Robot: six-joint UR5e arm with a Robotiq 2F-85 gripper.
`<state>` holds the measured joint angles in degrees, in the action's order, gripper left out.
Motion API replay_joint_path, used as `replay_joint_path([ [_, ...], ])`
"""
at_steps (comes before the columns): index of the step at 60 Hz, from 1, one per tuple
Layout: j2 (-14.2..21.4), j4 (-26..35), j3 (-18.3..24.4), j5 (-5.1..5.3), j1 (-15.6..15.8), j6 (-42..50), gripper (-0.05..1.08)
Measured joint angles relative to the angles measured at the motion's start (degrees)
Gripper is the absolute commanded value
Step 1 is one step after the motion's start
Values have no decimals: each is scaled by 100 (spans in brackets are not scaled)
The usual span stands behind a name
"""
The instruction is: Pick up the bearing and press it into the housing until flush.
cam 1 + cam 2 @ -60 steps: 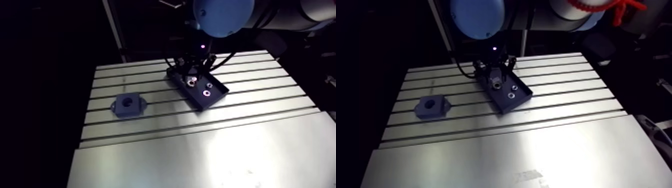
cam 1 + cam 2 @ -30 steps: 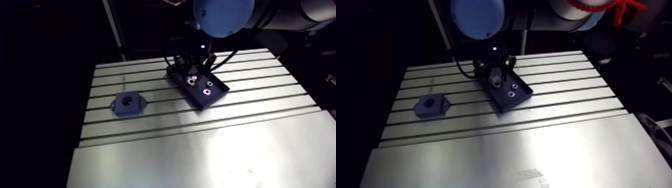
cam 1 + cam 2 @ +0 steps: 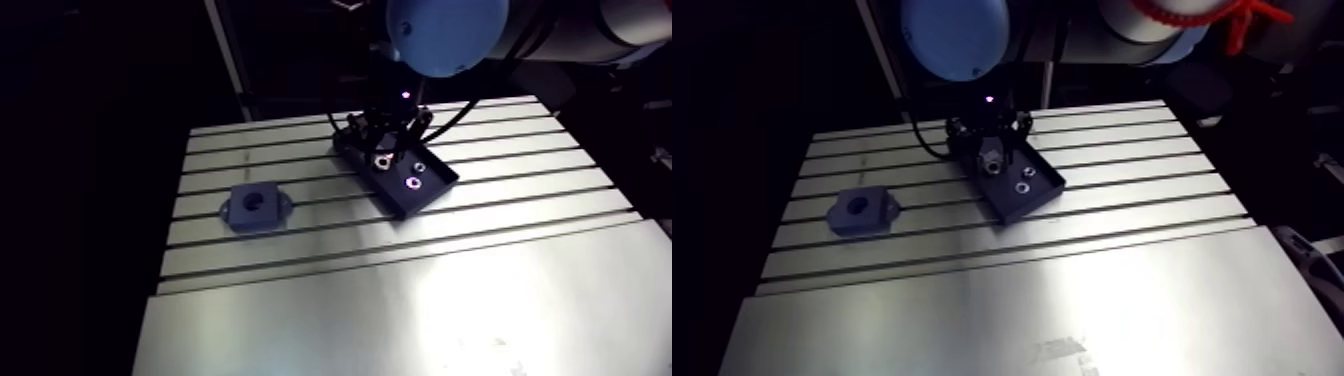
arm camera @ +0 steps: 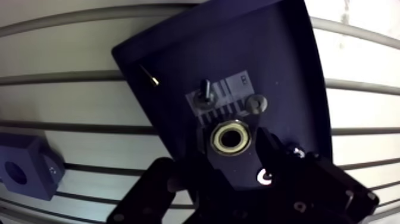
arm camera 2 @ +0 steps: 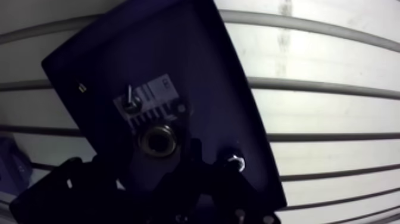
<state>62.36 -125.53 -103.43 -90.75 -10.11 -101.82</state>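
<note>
bearing [image 4: 231, 137] between end effector [image 4: 233, 156] fingers [image 4: 281, 162], over tray [image 4: 178, 53]

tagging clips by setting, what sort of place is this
Probably a robot assembly bench in a lab or workshop: a slotted aluminium table, a dark tray of small parts including a bearing, and a housing standing apart on the table.

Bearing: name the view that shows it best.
The wrist view: the bearing shows large, a brass-coloured ring with its bore visible, against the dark tray. The arm view shows it only as a tiny bright speck at that tray.
</note>
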Motion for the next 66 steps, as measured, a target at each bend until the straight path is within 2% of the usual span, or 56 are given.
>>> replay_joint_path([
  [66,-27,-3,-4,-9,0,-9,50],
])
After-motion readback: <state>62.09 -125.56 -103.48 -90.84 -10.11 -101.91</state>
